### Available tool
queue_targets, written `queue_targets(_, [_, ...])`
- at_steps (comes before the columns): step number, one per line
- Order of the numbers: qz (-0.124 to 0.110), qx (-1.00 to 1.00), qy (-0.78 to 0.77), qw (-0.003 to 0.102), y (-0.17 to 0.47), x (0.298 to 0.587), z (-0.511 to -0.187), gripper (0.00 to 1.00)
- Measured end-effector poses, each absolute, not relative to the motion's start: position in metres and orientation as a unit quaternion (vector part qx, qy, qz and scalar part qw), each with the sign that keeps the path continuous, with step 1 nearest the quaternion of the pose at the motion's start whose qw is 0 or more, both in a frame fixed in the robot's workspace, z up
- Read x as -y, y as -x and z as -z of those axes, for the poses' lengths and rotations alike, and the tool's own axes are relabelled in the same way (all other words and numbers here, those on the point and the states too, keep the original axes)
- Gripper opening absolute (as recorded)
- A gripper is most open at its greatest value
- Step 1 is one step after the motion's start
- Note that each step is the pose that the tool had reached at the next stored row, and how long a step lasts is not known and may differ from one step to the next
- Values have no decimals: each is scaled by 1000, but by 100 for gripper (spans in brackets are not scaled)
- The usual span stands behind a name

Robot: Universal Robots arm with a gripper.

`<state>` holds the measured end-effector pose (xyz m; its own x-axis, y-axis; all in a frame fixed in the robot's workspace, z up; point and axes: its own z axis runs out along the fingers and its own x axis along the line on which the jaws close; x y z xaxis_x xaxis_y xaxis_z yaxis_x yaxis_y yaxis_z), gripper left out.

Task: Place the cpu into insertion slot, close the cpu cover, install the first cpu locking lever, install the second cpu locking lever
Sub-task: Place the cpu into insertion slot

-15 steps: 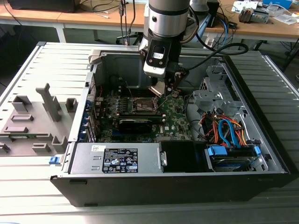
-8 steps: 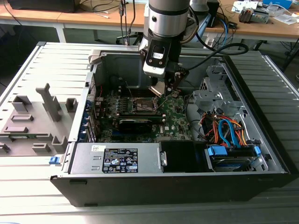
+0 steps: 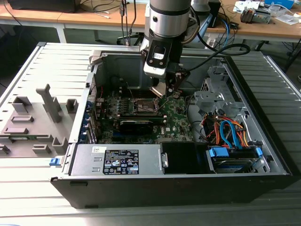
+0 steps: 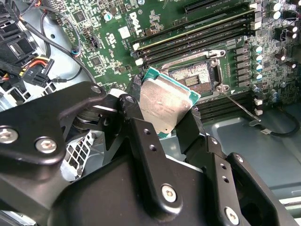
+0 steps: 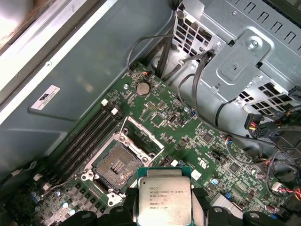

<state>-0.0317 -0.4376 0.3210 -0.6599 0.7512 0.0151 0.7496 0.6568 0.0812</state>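
Note:
My gripper is shut on the cpu, a flat square chip with a silvery face and green edge, gripped by two opposite edges between black fingers. I carry it tilted above the motherboard, beside the insertion slot, apart from it. In the first wrist view the cpu sits in the gripper just off one corner of the open insertion slot. The cpu cover stands swung up at the slot's far side. A thin wire locking lever sticks out, unlatched. In the exterior view the gripper hangs just to the exterior view's right of the slot.
The open PC case surrounds the board. A black card stands just in front of the socket, a power supply at the front. The drive cage and bundled cables fill the exterior view's right. Memory slots flank the socket.

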Motion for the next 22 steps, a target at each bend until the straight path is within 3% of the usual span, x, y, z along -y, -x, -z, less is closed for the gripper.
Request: queue_targets(22, [-40, -905, -424, 10, 32, 438, -321, 55])
